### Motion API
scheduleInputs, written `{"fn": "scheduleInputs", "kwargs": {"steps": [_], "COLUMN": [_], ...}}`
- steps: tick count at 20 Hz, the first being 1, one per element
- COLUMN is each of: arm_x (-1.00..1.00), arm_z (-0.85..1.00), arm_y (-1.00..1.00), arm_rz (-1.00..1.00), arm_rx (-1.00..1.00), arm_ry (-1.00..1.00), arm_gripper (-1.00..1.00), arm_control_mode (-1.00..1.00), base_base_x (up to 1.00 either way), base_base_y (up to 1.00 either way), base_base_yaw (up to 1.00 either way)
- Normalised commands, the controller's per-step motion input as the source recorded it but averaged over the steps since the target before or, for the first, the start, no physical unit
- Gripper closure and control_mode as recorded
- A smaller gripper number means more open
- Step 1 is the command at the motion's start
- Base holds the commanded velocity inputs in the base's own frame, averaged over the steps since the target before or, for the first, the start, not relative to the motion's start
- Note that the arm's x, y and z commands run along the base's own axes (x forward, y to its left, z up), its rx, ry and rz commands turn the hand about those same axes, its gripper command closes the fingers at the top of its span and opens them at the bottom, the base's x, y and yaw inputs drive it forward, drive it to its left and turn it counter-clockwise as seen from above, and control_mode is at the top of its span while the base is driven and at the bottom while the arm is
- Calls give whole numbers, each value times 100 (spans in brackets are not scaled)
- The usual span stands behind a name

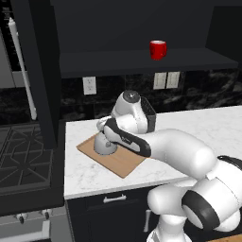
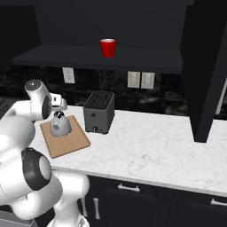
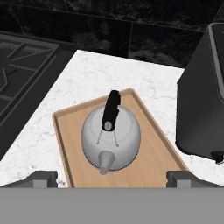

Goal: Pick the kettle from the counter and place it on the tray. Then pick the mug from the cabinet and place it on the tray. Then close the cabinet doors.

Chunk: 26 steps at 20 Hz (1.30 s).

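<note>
On the flat wooden tray sits the squat silver-grey kettle, delivered; hand spread wide above, empty.

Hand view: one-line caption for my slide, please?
Kettle sits on the tray, open gripper above it, toaster alongside.

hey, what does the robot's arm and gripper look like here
The arm is glossy white, made of rounded tubular segments with black bands and dark caps at the joints. The gripper has two small dark grey, blocky fingertips. No cables are visible.
</note>
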Motion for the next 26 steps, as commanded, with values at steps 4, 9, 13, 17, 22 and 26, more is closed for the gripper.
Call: {"fn": "scheduleInputs", "kwargs": {"steps": [4,9,13,17,22,26], "arm_x": [-21,-13,-7,-7,-14,-12], "arm_z": [51,53,53,52,43,30], "arm_y": [-29,-34,-41,-46,-54,-61], "arm_rz": [-3,-5,-10,-9,-9,-6], "arm_rx": [0,0,0,3,6,6], "arm_ry": [0,0,0,0,-8,-4], "arm_gripper": [-100,-100,-100,-100,-100,-100], "arm_control_mode": [-100,-100,-100,-100,-100,-100], "base_base_x": [0,0,0,0,0,0], "base_base_y": [0,0,0,0,0,0], "base_base_yaw": [0,0,0,0,0,0]}}
